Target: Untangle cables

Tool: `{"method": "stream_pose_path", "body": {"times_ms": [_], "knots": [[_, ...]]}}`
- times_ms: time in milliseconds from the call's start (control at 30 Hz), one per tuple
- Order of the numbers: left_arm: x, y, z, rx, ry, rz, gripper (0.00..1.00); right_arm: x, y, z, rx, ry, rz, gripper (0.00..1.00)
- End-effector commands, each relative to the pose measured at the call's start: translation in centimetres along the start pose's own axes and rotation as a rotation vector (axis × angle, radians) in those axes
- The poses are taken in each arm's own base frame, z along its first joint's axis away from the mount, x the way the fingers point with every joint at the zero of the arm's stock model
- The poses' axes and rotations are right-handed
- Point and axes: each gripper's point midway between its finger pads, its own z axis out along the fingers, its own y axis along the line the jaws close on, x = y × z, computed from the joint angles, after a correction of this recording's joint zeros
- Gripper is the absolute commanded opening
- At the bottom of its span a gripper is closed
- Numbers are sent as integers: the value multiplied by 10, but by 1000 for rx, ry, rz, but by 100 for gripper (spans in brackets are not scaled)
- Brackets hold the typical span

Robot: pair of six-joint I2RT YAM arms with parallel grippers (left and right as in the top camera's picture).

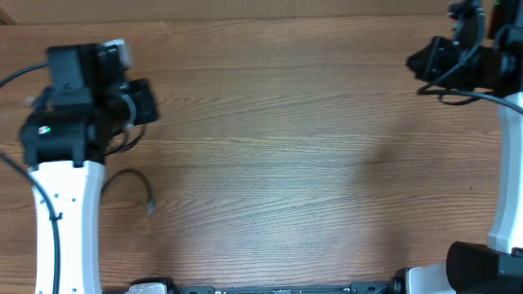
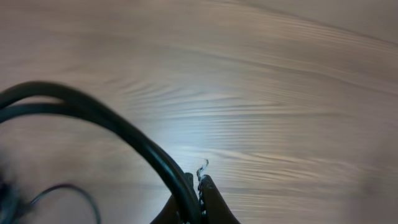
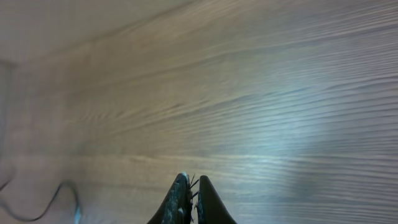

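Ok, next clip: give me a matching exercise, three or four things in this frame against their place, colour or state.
Things:
1. left gripper
2. right gripper
3. thin black cable
4. table

Descriptions:
A. brown, wood-grained
B. shut, at the overhead view's top right
C. hanging at the overhead view's lower left
D. shut, with a thick black wire arching past it in its wrist view

Pairs: 1-D, 2-B, 3-C, 4-A

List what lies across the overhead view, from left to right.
left arm → thin black cable hanging just beside it → bare wooden table → right arm
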Motion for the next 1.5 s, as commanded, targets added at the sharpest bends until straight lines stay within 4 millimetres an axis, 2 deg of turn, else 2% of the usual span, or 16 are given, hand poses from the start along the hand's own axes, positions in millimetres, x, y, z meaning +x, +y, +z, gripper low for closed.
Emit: {"method": "stream_pose_path", "body": {"times_ms": [0,133,300,333,433,467,500,633,767,1000,1033,1067,1100,1200,1333,1467], "knots": [[3,-65,-2,236,8,73,4,6,17,-5,-7,-3,-57,4],[8,-104,0,321,6,131,4,21,28,8,0,48,-90,4],[23,-124,11,347,59,157,4,46,44,30,-28,131,-128,7],[24,-126,12,357,68,152,4,51,47,35,-34,145,-138,12],[28,-135,10,410,91,153,4,66,56,54,-54,183,-169,58],[29,-136,9,421,94,154,4,70,60,59,-66,193,-179,69],[29,-137,9,424,95,154,4,76,65,65,-83,206,-191,76],[35,-141,13,420,115,164,4,99,84,89,-132,245,-246,78],[42,-143,27,407,151,170,4,111,98,99,-157,258,-288,78],[62,-143,78,361,270,165,5,116,105,99,-168,265,-301,76],[64,-142,85,355,284,162,21,116,105,99,-168,265,-299,76],[66,-141,90,350,295,159,73,116,106,99,-168,266,-300,76],[67,-140,93,346,301,156,100,116,106,99,-168,266,-301,77],[58,-131,91,335,283,137,100,116,105,101,-170,263,-312,79],[35,-119,66,321,204,118,100,119,103,115,-184,254,-385,82],[23,-101,40,234,127,120,100,140,105,146,-209,267,-416,82]]}}
